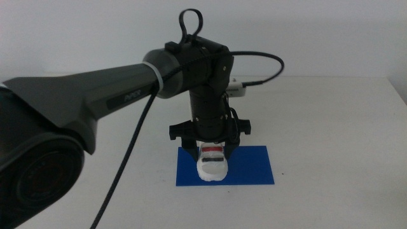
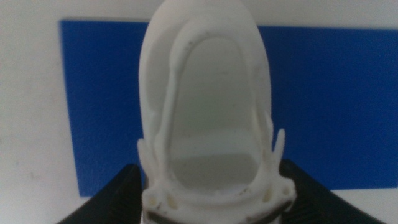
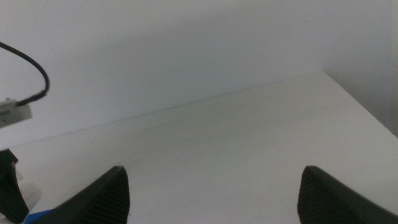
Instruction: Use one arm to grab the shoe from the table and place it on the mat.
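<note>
Overall, white table (image 1: 337,127) bears blue mat (image 1: 254,168); left gripper (image 1: 212,147) clamps shoe (image 1: 212,163) over it; right gripper (image 3: 214,193) spread apart.

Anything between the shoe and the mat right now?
Nothing visible. The left end effector holds the shoe by its middle directly over the mat; only bare blue shows around it. The right end effector waits open over the table.

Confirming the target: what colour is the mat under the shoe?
Dark blue mat; the left wrist view shows it best.
</note>
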Robot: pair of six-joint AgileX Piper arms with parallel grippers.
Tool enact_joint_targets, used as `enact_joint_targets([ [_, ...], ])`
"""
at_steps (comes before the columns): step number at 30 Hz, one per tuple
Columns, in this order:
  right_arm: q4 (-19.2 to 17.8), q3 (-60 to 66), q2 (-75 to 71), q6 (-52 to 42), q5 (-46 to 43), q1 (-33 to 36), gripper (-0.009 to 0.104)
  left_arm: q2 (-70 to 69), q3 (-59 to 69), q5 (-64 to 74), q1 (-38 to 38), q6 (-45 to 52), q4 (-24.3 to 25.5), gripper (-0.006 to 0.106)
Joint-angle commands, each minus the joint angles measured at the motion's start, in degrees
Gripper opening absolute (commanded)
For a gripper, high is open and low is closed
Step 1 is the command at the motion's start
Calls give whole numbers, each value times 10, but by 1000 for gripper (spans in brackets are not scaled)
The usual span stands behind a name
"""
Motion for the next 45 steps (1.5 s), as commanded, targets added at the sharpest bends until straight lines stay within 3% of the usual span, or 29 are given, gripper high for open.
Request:
enact_joint_targets([
  [1, -3, 1, -3, -2, -5, 0, 79, 2, -10, -2, -4, 52, 8, -1],
  [6, -3, 1, -3, -2, -5, 0, 79, 2, -10, -10, -4, 326, 0, -1],
  [11, -3, 1, -3, -2, -5, 0, 79, 2, -10, 2, -4, 742, -30, -1],
  [16, -3, 1, -3, -2, -5, 0, 79, 2, -10, -3, -4, 937, -50, -1],
  [34, -3, 1, -3, -2, -5, 0, 79, 44, -10, -55, -4, 945, -62, 3],
  [37, -3, 1, -3, -2, -5, 0, 79, 47, -10, -57, -4, 951, -68, 13],
  [40, -3, 1, -3, -2, -5, 0, 79, 47, -10, -58, -4, 952, -70, 42],
  [41, -3, 1, -3, -2, -5, 0, 79, 47, -10, -58, -4, 952, -64, 69],
  [44, -3, 1, -3, -2, -5, 0, 79, 47, -10, -60, -4, 951, -64, 94],
  [45, -3, 1, -3, -2, -5, 0, 79, 46, -13, -53, -4, 951, -65, 94],
])
